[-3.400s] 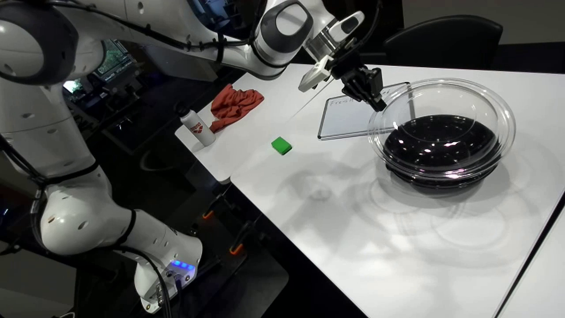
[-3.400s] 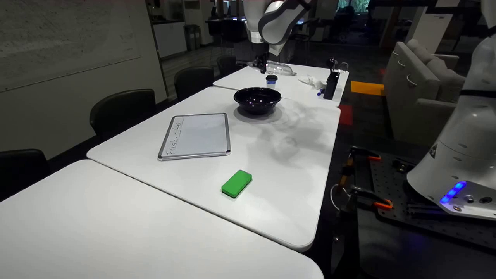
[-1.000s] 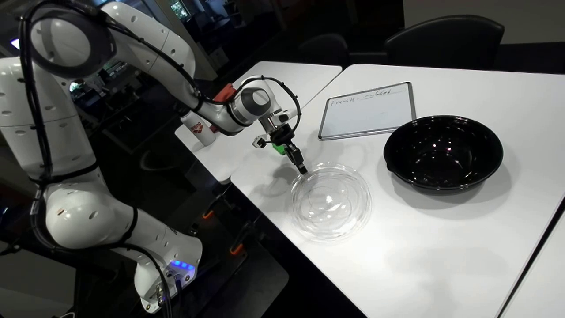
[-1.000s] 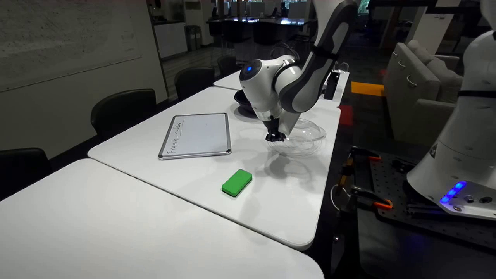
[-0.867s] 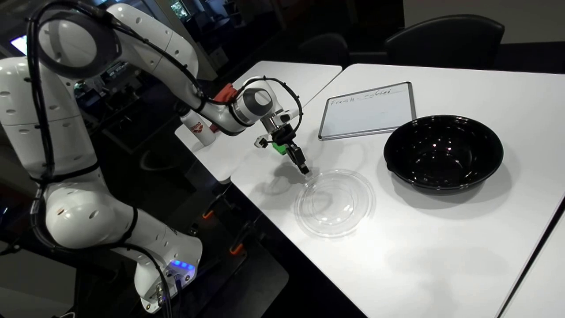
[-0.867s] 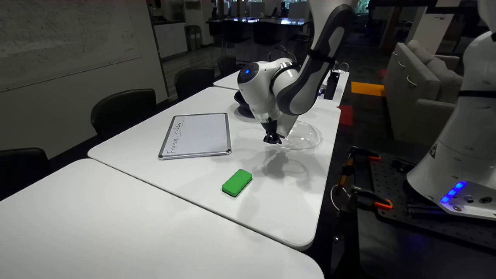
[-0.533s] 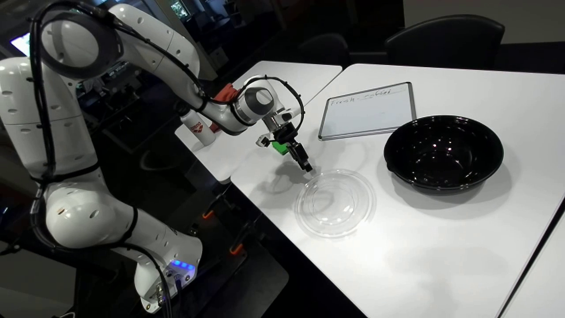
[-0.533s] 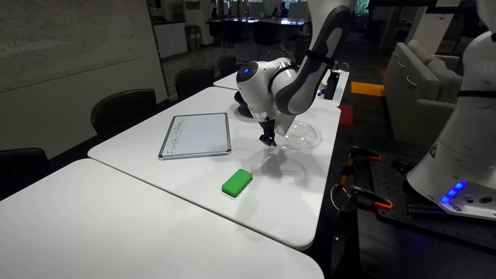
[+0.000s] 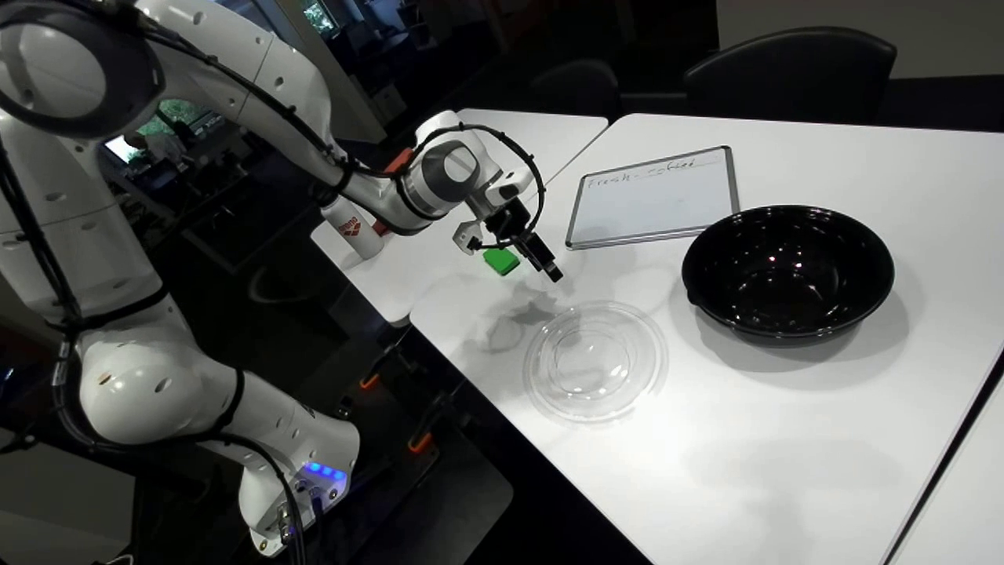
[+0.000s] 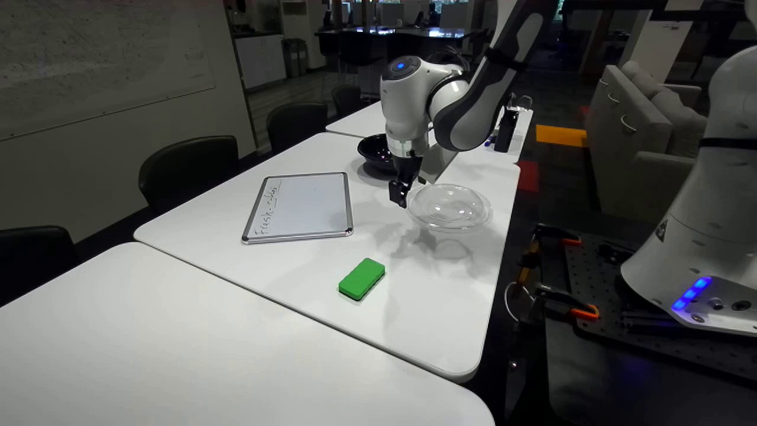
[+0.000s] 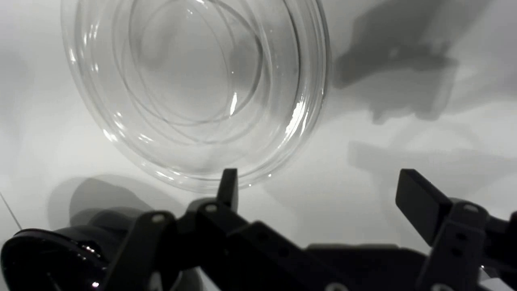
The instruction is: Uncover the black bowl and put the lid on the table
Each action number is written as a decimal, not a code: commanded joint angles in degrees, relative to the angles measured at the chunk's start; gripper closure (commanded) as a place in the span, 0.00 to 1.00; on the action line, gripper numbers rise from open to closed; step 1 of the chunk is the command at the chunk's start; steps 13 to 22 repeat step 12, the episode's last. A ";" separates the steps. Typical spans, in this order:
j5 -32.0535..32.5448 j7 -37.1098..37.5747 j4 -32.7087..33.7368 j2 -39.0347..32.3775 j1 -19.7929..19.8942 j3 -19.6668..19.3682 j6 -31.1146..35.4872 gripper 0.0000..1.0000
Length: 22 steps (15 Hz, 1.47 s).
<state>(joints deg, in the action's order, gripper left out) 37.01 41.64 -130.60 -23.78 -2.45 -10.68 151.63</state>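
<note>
The clear dome lid (image 9: 594, 362) lies on the white table (image 9: 753, 463), apart from the black bowl (image 9: 788, 271), which stands upright and uncovered. In an exterior view the bowl (image 10: 374, 155) is partly behind the arm, with the lid (image 10: 449, 207) nearer to the camera. My gripper (image 9: 554, 275) hovers above the table near the lid's edge. In the wrist view the gripper (image 11: 319, 178) is open, its fingers wide apart with only table surface seen between them. One finger (image 11: 229, 188) overlaps the rim of the lid (image 11: 190, 93) in the picture; it does not grip it.
A framed whiteboard (image 9: 655, 200) with handwriting lies flat beside the bowl. A green eraser (image 10: 362, 279) is on the table behind the gripper. A white bottle (image 9: 353, 227) and red cloth stand farther off, partly hidden by the arm. Table seams and edges show in both exterior views.
The lid, earlier held up in my gripper, came down onto the table. The gripper has opened, let it go, and risen slightly away from its rim. The bowl has not moved.
</note>
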 commanded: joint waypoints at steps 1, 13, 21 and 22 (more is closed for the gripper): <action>-3.50 -5.97 -5.95 7.71 1.29 -0.50 4.81 0.00; -14.57 -22.13 -8.70 18.34 3.63 0.07 5.27 0.00; -14.57 -22.13 -8.70 18.34 3.63 0.07 5.27 0.00; -14.57 -22.13 -8.70 18.34 3.63 0.07 5.27 0.00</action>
